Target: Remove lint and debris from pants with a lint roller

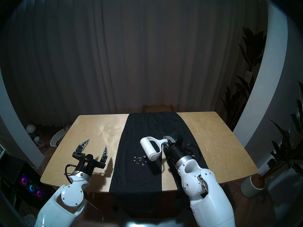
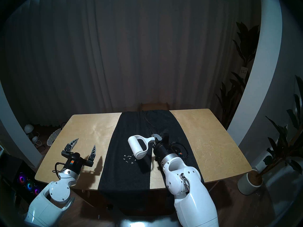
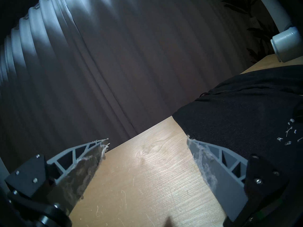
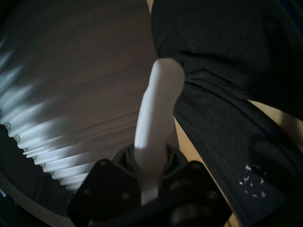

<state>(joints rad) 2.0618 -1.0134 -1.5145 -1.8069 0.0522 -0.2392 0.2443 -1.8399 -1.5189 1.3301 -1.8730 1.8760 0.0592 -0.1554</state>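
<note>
Right pincer (image 1: 165, 144) is pinching the handle of the lint roller (image 1: 151, 148), holding it up just beside the lint and debris (image 1: 139, 160) on the pants (image 1: 139, 180), so next it needs lowering and rolling.

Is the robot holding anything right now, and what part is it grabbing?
Yes. The right end effector is shut on the white lint roller, gripping the end of its handle. The left end effector is open and holds nothing.
</note>
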